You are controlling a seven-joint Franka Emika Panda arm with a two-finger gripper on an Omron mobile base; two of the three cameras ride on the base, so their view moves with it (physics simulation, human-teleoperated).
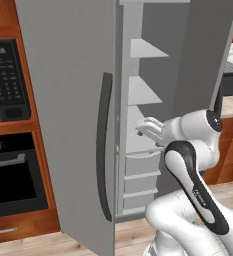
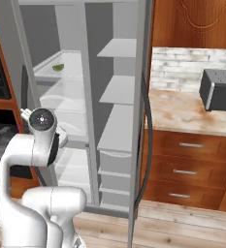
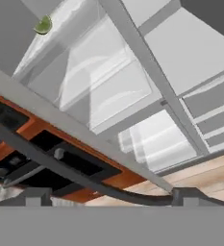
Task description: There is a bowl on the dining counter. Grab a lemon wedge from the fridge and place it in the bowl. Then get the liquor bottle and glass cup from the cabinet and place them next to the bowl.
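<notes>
A: What was the fridge (image 2: 85,29) like?

B: A tall grey box, matte, both doors swung wide. Inside sat flat pale shelves (image 2: 118,48) in the right-hand compartment and glassy, translucent ones in the main compartment. The left door (image 1: 68,100) carried a long, dark, curved handle (image 1: 104,145).

A: And the lemon wedge?

B: A small green sliver, the lemon wedge (image 2: 58,67) lay on an upper glass shelf, well apart from the arm. The hand view caught it too (image 3: 43,24), near its upper left corner.

A: The gripper?

B: In the left base view the gripper (image 1: 142,128) pointed into the fridge at mid height. In the hand view its two dark fingertips (image 3: 36,196) stood spread wide, nothing between them.

A: Anything one side showed alone?

B: The right base view had a speckled stone counter (image 2: 182,111), a grey toaster (image 2: 220,89) and wooden drawers (image 2: 187,169). The left base view had a black microwave (image 1: 5,80) above an oven (image 1: 13,175).
</notes>
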